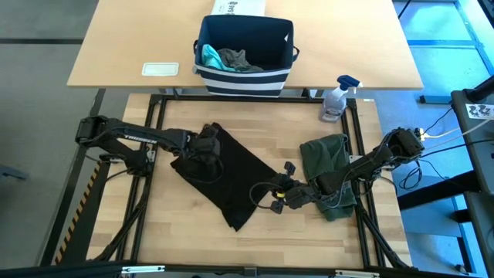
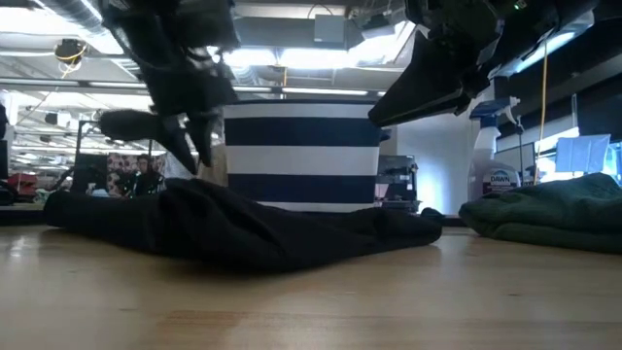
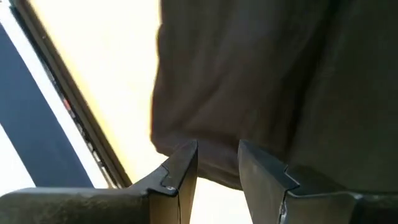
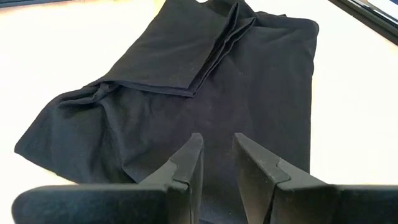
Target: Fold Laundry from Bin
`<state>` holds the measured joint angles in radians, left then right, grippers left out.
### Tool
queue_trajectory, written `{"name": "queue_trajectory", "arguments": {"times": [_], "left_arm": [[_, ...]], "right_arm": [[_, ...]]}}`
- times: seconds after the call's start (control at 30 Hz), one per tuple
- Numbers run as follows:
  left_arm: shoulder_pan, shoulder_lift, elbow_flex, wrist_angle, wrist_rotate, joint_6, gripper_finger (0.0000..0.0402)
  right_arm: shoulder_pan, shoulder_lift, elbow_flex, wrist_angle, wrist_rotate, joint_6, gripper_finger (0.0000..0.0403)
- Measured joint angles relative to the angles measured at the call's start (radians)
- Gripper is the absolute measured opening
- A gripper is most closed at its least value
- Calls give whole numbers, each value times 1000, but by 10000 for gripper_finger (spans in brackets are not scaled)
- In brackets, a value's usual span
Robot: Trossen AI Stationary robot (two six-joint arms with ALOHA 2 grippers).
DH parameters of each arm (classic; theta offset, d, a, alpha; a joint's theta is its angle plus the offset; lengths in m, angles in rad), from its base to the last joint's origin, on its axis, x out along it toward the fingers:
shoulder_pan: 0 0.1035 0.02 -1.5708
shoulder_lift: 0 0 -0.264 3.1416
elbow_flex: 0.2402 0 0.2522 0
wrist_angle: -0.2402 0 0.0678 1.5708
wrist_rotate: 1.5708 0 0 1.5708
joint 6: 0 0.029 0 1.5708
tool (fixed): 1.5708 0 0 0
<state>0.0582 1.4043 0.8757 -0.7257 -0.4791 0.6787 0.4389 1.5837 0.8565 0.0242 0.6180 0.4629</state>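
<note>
Around your work area you have several things. The navy bin (image 1: pixel 245 48) with white stripes stands at the far edge of the tabletop, near the middle, and in it you can see a teal piece (image 1: pixel 209 55) and a grey piece (image 1: pixel 238 59). A spray bottle (image 1: pixel 338 97) stands to the right of the bin, near the far right corner of the wooden surface. A small white tray (image 1: pixel 160 69) lies to the left of the bin, and a white printed box (image 1: pixel 238 7) is behind it, cut off by the picture edge. The olive-green piece (image 1: pixel 328 161) lies bunched near the right edge, and the right arm passes over it.

The black T-shirt (image 1: pixel 224 174) lies spread on the middle of the tabletop, partly folded, with one layer turned over on itself.

Your left gripper (image 3: pixel 217 163) is at the left end of the black T-shirt. Its fingers (image 3: pixel 184 168) stand a little apart with black cloth below the tips; they do not pinch the cloth, but you cannot tell if they touch it. Your right gripper (image 4: pixel 216 157) hangs over the near right part of the shirt, fingers narrowly apart, and nothing is between them.

In the low view both grippers are dark shapes, cut off by the upper edge, and the bin is partly hidden behind the shirt.
</note>
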Motion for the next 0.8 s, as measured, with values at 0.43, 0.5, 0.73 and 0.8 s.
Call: {"name": "queue_trajectory", "arguments": {"times": [0.43,0.5,0.73,0.8], "left_arm": [[-117,-59,-73,-29,37,-161,111],[-99,-58,-104,31,36,-140,111],[-3,-57,-176,288,28,-43,111],[28,-57,-186,335,28,-17,111]], "right_arm": [[0,0,0,-6,2,0,88],[0,0,0,-6,2,-1,88],[-1,0,0,-4,2,0,88],[-1,0,0,-4,2,-1,88]]}}
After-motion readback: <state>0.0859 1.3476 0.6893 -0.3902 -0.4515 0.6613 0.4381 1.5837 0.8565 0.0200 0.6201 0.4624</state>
